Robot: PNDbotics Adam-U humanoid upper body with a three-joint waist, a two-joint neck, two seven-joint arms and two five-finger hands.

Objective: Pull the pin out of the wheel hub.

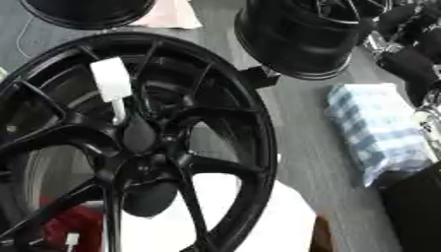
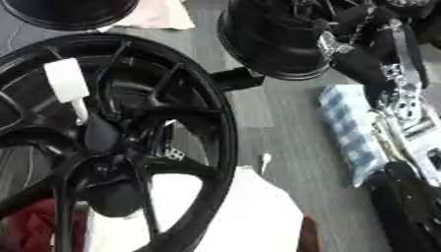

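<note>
While the big black wheel hub [image 1: 129, 142] fills most of the left side of both views, the pin [image 1: 112, 86] sits near its upper left, between the spokes: a white blocky head on top with a thin pale shaft running down to the dark centre boss, tilted a bit and seemingly still stuck in the hub. Nothing is touching it, both hands are well apart from it. The right arm [image 2: 388, 93] comes down the right edge, black and silver, best seen in the right eye view, but honestly I can't make out its hand or whether the fingers are curled or straight, it's just a jumble of dark and shiny parts. The left hand doesn't show anywhere. Other stuff around: a second black wheel [image 1: 301, 39] lying at top centre, another dark rim [image 1: 86, 12] cut off at the top left, a blue-and-white checked cloth [image 1: 375, 128] on the grey table right of the hub, something white under the hub's lower part, and a red thing [image 1: 65, 224] showing through the spokes at bottom left.
</note>
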